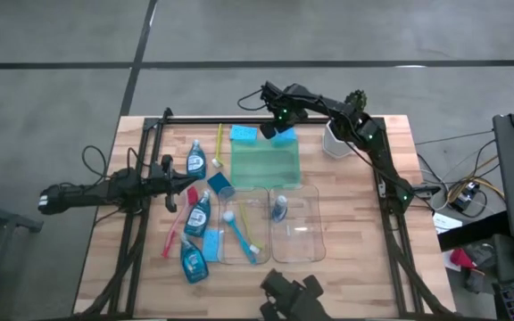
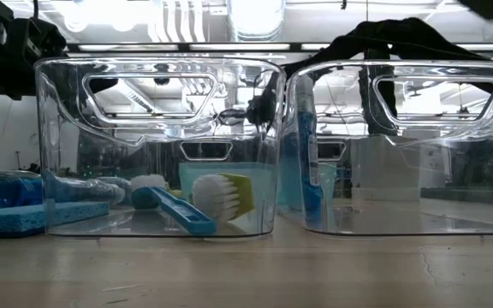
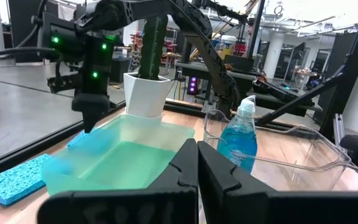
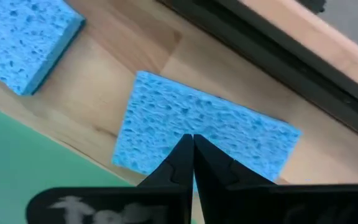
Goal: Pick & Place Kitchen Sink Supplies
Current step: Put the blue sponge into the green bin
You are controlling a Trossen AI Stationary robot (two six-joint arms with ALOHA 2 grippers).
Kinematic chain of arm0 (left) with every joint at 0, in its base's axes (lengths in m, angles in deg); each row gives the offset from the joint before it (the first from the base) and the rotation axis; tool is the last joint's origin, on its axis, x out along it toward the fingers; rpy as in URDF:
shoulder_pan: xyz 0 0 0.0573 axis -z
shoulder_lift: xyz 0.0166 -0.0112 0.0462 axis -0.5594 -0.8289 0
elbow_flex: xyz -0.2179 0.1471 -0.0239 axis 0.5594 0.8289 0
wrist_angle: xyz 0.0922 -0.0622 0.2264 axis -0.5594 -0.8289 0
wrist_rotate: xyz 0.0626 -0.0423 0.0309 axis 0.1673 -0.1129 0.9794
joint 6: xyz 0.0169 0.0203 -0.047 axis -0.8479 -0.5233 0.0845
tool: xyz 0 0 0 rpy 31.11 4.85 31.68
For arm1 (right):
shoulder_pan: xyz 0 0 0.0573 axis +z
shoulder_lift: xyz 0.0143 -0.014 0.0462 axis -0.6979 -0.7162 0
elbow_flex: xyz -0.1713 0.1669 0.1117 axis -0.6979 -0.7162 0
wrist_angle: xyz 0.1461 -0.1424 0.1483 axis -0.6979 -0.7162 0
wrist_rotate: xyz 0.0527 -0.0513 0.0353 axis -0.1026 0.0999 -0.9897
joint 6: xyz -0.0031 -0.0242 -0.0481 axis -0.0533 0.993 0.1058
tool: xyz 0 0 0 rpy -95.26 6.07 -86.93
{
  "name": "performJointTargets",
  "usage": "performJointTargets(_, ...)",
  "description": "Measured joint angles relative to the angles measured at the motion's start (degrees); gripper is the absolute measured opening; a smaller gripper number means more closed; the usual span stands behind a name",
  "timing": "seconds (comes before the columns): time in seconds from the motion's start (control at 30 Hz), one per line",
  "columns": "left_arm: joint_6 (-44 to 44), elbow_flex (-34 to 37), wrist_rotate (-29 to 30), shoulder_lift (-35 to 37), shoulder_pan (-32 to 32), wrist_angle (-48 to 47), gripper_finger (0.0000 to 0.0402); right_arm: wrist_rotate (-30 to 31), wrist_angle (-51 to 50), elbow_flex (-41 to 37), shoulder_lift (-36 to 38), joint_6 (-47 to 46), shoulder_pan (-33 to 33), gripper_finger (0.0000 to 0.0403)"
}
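Fingers of the right gripper [image 4: 192, 144] are pressed together above a blue sponge [image 4: 204, 134], nothing pinched; they should be reopened before descent.

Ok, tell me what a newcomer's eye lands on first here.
The translucent green plastic tray at the table's far middle, with the right claw shut just above a blue rectangular sponge behind it. Then two clear plastic bins side by side nearer the front; one holds brushes, the other a bottle of blue liquid.
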Motion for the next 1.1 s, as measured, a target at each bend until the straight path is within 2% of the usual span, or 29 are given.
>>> performJointTargets(0.4,0.0,0.0,0.0,0.0,0.0,0.0,0.0,-0.3,-3.6,1.1,-0.2,-3.0,-1.2,0.0009)
performJointTargets(0.5,0.0,0.0,0.0,0.0,0.0,0.0,0.0,-0.3,-2.9,1.2,-0.2,-1.2,-1.5,0.0024)
performJointTargets(0.77,0.0,0.0,0.0,0.0,0.0,0.0,0.0,-0.2,-1.5,1.8,-0.2,4.0,-1.7,0.0127)
performJointTargets(0.93,0.0,0.0,0.0,0.0,0.0,0.0,0.0,2.5,-0.6,1.7,-0.4,-2.3,-1.9,0.0196)
performJointTargets(1.1,0.0,0.0,0.0,0.0,0.0,0.0,0.0,2.4,0.2,1.3,-0.4,-6.5,-2.5,0.0233)
